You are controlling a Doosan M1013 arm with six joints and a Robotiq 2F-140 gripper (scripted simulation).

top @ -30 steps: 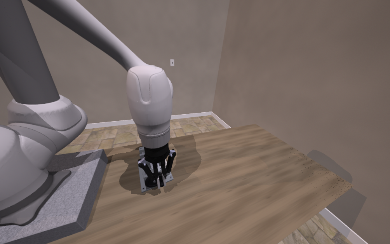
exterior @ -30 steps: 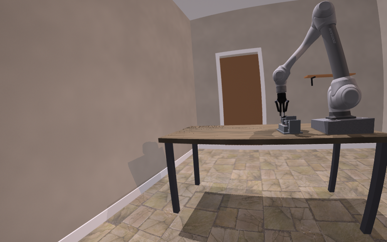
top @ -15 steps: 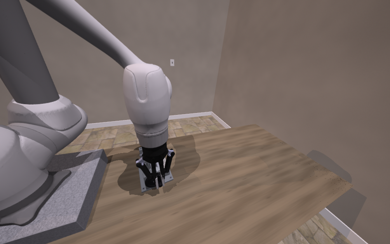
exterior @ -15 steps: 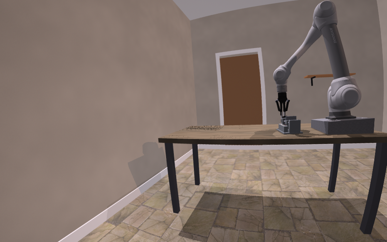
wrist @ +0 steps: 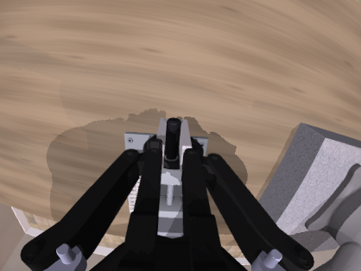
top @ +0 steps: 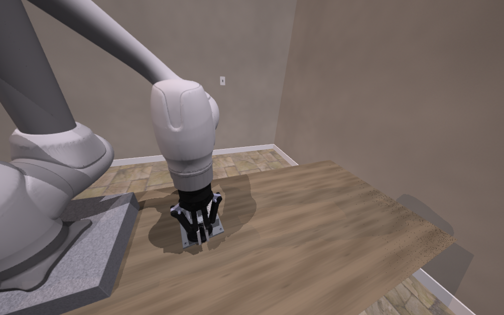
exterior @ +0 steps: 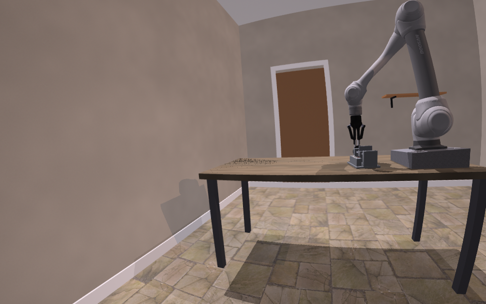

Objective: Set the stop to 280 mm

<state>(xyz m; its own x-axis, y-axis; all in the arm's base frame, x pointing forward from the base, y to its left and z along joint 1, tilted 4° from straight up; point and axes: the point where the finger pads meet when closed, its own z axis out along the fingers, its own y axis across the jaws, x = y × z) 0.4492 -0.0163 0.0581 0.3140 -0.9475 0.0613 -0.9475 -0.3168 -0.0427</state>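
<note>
Pinching black handle (top: 203, 234) (wrist: 173, 140), jaws nearly closed

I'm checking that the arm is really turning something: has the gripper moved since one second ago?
Yes. In the top view the gripper has shifted toward the grey stone block.
</note>
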